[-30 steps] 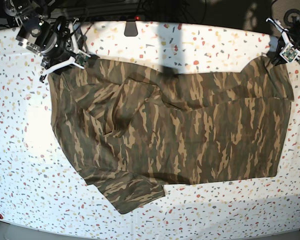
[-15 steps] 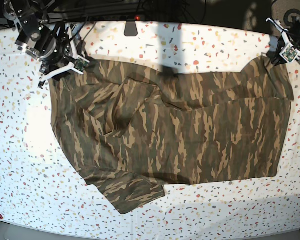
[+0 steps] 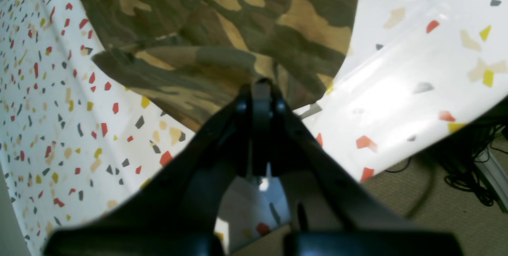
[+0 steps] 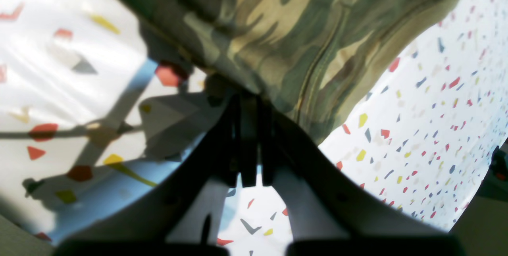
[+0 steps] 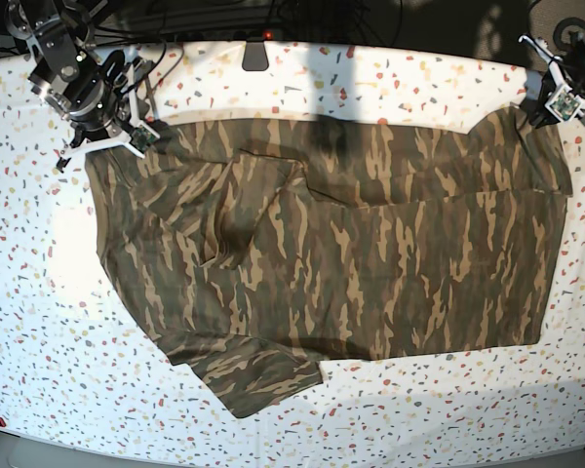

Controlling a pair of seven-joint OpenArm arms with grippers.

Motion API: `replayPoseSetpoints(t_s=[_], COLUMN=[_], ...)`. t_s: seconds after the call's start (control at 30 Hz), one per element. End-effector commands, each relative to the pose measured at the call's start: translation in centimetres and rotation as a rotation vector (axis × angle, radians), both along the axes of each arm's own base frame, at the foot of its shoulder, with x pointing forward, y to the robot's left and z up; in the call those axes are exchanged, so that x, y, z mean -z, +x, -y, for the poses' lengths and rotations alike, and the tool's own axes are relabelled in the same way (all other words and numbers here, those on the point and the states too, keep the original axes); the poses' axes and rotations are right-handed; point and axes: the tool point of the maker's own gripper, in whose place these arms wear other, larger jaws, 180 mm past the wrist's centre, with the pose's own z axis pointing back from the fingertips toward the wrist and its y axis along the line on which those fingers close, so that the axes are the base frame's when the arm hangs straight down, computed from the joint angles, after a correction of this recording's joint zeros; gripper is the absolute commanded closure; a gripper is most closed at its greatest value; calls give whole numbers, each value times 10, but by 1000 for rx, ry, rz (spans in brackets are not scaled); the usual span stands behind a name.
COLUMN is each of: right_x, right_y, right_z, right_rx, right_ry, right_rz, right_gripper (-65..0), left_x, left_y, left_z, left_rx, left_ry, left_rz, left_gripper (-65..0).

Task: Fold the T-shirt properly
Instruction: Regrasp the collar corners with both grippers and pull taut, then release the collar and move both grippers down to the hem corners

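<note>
T-shirt, camouflage cloth (image 5: 370,263): spread across the speckled white tabletop (image 5: 39,331)
Left pincer (image 3: 260,89), upper right: pinching cloth
Right pincer (image 4: 256,103), upper left: pinching cloth

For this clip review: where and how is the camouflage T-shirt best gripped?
Probably by both far corners, from the far side: the T-shirt lies wide, its far edge running between the left gripper and right gripper, each shut on a bunched corner.

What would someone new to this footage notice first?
The camouflage T-shirt dominates, spread wide across the middle of the speckled tabletop, one sleeve poking toward the near edge. Next come the two grippers pinching its far edge at opposite ends: the right gripper at the base view's upper left, the left gripper at its upper right.
</note>
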Motion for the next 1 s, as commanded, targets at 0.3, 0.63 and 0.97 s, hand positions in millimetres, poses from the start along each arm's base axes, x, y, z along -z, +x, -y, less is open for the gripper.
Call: replayPoseSetpoints(t_s=[0.3,0.63,0.97], right_x=[-31,-17,-16], right_y=[-20,-78,-85], right_z=[25,30,29], right_rx=[42,73,76], right_ry=[-11,39,44], right_rz=[61,-27,-36], right_gripper=[0,0,0], left_x=[-8,1,-1], left_y=[-1,-28,-50], left_z=[-1,1,-30], left_rx=[13,19,-65], left_ry=[0,48,110], left_rz=[17,-83,-130], left_gripper=[0,0,0])
